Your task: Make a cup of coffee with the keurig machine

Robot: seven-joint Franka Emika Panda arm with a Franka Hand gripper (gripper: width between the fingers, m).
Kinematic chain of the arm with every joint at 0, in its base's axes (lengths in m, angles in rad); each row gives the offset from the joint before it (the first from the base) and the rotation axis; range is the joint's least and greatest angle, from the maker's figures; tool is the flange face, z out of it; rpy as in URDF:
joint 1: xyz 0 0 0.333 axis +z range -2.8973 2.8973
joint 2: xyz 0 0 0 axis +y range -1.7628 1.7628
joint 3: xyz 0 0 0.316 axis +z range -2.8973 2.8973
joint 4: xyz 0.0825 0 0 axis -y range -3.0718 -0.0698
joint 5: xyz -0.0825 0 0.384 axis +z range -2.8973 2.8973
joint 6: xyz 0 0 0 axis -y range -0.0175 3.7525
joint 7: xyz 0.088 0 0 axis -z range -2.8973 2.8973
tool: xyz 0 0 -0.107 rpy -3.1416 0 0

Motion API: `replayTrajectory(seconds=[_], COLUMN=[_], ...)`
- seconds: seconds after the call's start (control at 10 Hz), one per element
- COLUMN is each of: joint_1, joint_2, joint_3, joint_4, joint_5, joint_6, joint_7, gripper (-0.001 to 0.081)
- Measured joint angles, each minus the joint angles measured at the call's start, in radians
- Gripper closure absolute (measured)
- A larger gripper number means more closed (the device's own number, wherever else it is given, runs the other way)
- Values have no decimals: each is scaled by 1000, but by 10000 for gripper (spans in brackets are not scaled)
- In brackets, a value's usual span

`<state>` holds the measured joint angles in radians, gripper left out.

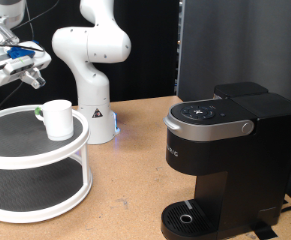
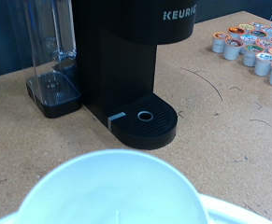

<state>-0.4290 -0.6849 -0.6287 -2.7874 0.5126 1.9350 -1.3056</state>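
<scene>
The white cup [image 1: 57, 118] with a greenish handle stands upright on the top tier of a round white stand [image 1: 15, 150], at the exterior view's left. My gripper [image 1: 18, 68] hangs above the cup, a little to its left, and holds nothing that shows. The black keurig machine [image 1: 220, 150] stands at the exterior view's right with its silver-rimmed lid down and its round drip base [image 1: 190, 217] bare. In the wrist view the cup's rim [image 2: 112, 191] fills the near edge, with the keurig machine [image 2: 126, 56] and its drip base [image 2: 145, 119] beyond it. My fingers do not show there.
The white arm base [image 1: 93, 70] stands behind the stand. In the wrist view a clear water tank [image 2: 50, 56] sits on the machine's side. Several coffee pods [image 2: 252, 45] are grouped on the wooden table [image 2: 229, 131]. The stand has a lower tier [image 1: 35, 185].
</scene>
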Motion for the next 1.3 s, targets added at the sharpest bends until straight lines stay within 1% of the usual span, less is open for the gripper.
replayTrajectory(seconds=[0.4, 0.5, 0.6, 0.8, 0.9, 1.0, 1.1, 1.2, 1.3], joint_1=[0, 0, 0, 1, 4, 11, 22, 33, 43], joint_2=[19, 28, 38, 60, 72, 84, 98, 112, 127], joint_3=[-31, -39, -44, -44, -45, -45, -45, -45, -45], joint_4=[-2, -2, -2, -3, -3, -5, -8, -10, -12], joint_5=[-2, -4, -4, 1, 11, 31, 55, 74, 86], joint_6=[2, 4, 15, 41, 49, 64, 87, 106, 120], joint_7=[-52, -61, -67, -72, -77, -83, -91, -103, -118], gripper=[804, 692, 692, 348, 348, 180, 180, 47, 47])
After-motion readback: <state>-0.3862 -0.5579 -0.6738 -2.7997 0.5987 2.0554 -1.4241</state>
